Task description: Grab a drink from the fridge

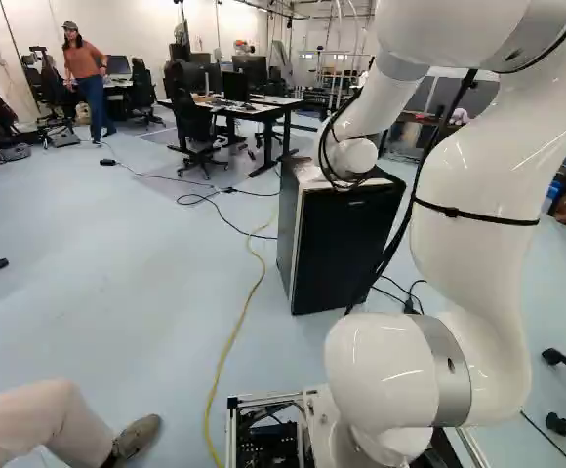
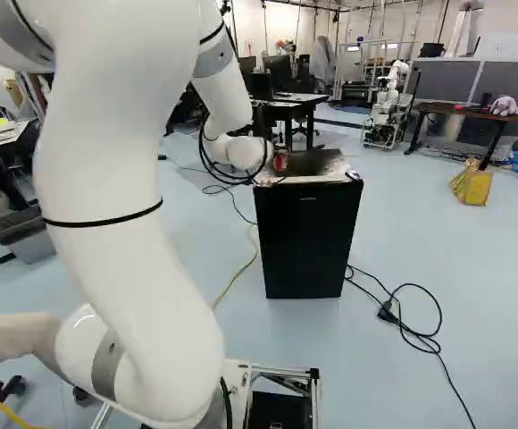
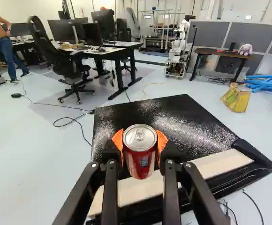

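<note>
The gripper (image 2: 279,163) was seen closed around a red drink can (image 3: 140,161); in the wrist view, the can was pinched from both sides by the orange pads (image 3: 117,140) and held upright, with its silver lid and pull tab exposed. The can was held over the top of the black fridge (image 2: 305,239), though whether its base was touched by the fridge top could not be told. Pale specks were scattered across that top, and a light strip was seen along its front edge. The fridge was placed right of centre in both base views, and its door was seen shut. The gripper was carried by the white arm (image 1: 478,175), which filled the right of the left base view and the left of the right base view. A yellow cable (image 1: 229,346) was stretched along the floor left of the fridge, and a black cable (image 2: 433,349) was looped at the lower right of the right base view. A person's leg (image 1: 54,421) was seen at the lower left of the left base view. Another robot (image 2: 387,109) was placed at the upper right of the right base view.
</note>
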